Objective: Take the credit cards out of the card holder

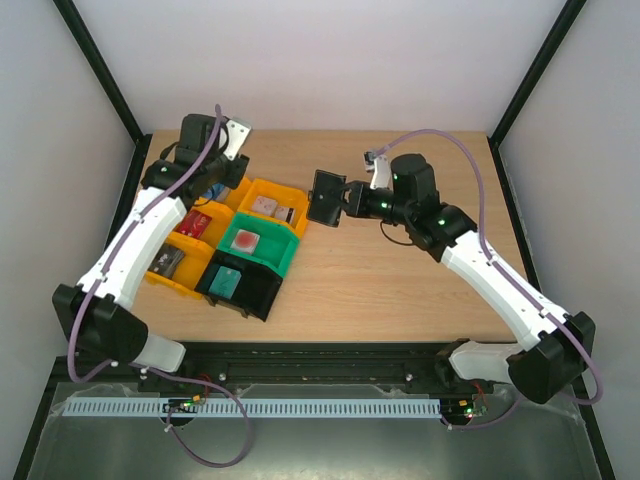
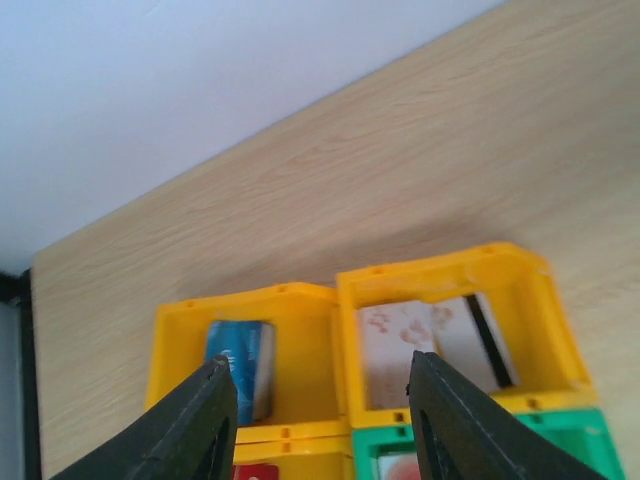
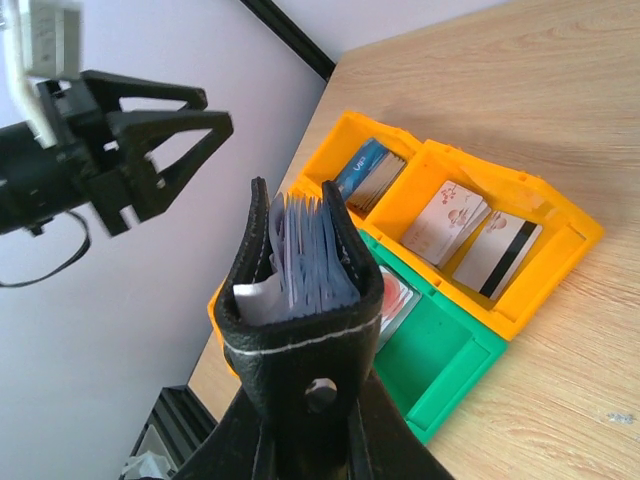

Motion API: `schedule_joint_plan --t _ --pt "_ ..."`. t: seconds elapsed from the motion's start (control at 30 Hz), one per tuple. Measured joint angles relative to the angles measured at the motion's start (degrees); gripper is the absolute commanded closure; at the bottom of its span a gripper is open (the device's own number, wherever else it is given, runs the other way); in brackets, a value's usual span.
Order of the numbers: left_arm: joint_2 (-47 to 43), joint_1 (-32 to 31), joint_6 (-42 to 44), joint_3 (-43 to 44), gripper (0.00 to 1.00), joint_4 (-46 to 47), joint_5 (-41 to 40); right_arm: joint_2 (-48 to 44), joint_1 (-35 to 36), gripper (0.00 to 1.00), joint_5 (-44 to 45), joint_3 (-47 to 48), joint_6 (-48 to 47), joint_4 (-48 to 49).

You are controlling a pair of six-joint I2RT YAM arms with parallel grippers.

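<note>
From above, the right end effector (image 1: 347, 198) is clenched on the black holder (image 1: 327, 197), carrying it in the air over the surface (image 1: 400, 290), just right of a cluster of bins. The left end effector (image 1: 200, 185) hangs over the cluster's far left corner. The far yellow bin (image 1: 283, 188) holds pale cards (image 1: 272, 206). The green bin (image 1: 283, 255) in front of it holds a pink card, and the black bin (image 1: 255, 297) holds a teal block (image 1: 227, 280).

The left wrist view looks down at a slant between spread, empty fingers (image 2: 205, 425). Under them are two yellow bins side by side. One has a blue card (image 2: 240, 358) leaning on edge. The other has a pale red-patterned card and a white one with a black stripe. The green bin's rim touches it at the bottom edge.

In the right wrist view the holder (image 3: 300, 350) fills the foreground, spine toward the camera and slightly parted, with blue-grey sleeves (image 3: 305, 260) and a white slip showing edge-on. Whether the sleeves hold cards I cannot tell. It blocks part of the green bin. Beyond it the left end effector (image 3: 165, 135) is released, jaws apart, above the bins.
</note>
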Motion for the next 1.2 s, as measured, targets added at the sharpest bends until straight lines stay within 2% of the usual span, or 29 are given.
schedule_joint_plan --t 0.23,0.43,0.57,0.8,0.97,1.2 --pt "-7.10 -0.22 0.57 -1.16 0.39 -3.80 14.82 1.75 -0.04 0.98 -1.05 2.58 -1.84 -1.07" --pt "-10.21 0.04 0.90 -5.68 0.29 -5.49 19.67 2.51 -0.07 0.98 -0.79 4.61 -5.88 -1.88" --pt "-15.19 3.78 0.92 -13.05 0.28 -6.23 24.13 4.00 -0.07 0.98 -1.29 5.38 -7.02 0.63" --pt "-23.98 16.81 -1.49 -21.97 0.28 -5.18 35.78 5.92 -0.04 0.98 -3.65 5.44 -7.08 8.46" --pt "-25.16 18.14 -3.02 -24.41 0.28 -3.72 41.77 6.25 -0.04 0.98 -4.76 5.97 -7.08 12.68" --pt "-25.18 18.58 -4.22 -25.55 0.28 -2.91 45.44 6.25 0.07 0.98 -5.33 6.10 -7.34 15.72"
